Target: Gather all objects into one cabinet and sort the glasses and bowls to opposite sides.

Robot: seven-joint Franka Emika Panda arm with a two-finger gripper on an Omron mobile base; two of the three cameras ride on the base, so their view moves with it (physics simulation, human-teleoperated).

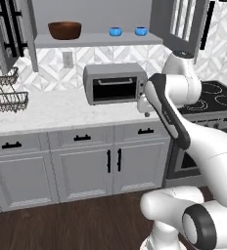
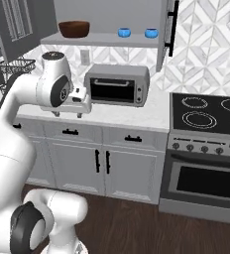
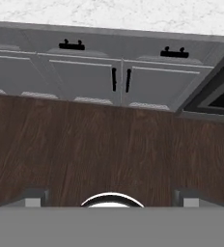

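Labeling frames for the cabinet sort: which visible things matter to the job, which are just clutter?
Job:
wooden bowl, left on the shelf
two blue vessels, right on the shelf
open wall cabinet
gripper, open, holding nothing

Clutter:
toaster oven
dish rack
stove
base cabinets

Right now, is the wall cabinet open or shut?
Open: the cabinet has both dark doors swung aside, so the wooden bowl on its shelf is visible.
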